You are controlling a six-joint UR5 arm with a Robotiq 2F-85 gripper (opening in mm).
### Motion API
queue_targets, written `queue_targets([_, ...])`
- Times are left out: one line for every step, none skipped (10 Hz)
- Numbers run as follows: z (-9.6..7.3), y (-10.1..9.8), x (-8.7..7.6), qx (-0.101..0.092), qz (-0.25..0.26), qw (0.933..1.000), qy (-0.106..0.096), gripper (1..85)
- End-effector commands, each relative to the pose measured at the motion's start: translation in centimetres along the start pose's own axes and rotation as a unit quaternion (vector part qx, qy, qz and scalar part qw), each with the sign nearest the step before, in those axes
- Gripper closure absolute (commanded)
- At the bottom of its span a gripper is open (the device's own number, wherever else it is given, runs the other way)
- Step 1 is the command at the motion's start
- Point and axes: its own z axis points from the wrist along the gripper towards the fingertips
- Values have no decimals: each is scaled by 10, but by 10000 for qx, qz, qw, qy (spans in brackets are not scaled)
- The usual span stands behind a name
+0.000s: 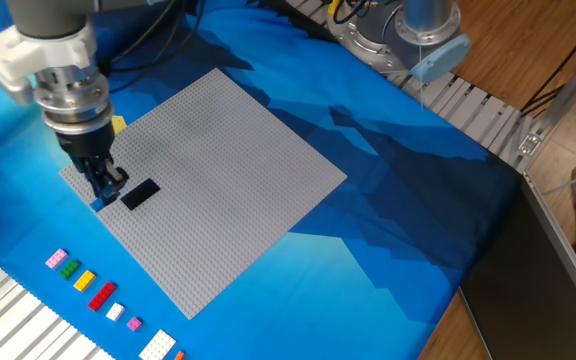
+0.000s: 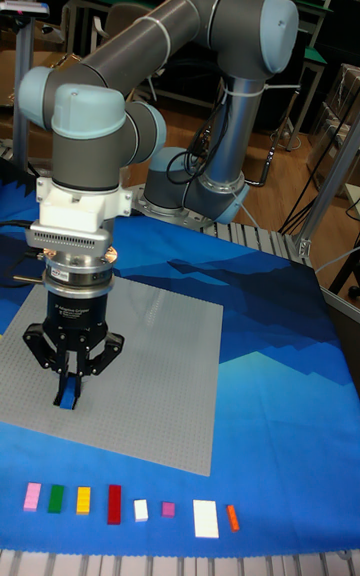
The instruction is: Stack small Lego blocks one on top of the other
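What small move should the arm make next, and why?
Probably a short shift toward the black block, then down. The end effector is shut on the blue block, held just beside the black one on the baseplate, not yet over it.

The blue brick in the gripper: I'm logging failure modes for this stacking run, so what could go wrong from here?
1. The gripper holds the blue brick only by its fingertips, so it could tilt or slip when pressed down.
2. The black brick lies square on the grey baseplate; a misaligned blue brick may not seat on its studs.
3. The black brick is hidden behind the gripper in the tall fixed view, so alignment is hard to check there.
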Motion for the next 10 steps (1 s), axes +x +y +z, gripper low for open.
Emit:
queue_targets([6,-12,18,88,149,9998,14,847])
queue_targets([14,-6,22,-82,226,9997,-40,847])
queue_targets([16,-8,26,-54,236,9997,12,847])
queue_targets([16,-9,31,-41,280,9996,72,847])
queue_targets([19,-7,34,-100,302,9995,78,847])
queue_targets([22,-9,35,-82,320,9995,30,847])
queue_targets([23,-9,35,-99,346,9994,16,847])
queue_targets([23,-7,36,-129,384,9992,12,847])
queue_targets([25,-6,34,-164,414,9990,-31,847])
queue_targets([27,-6,35,-173,424,9989,-45,847])
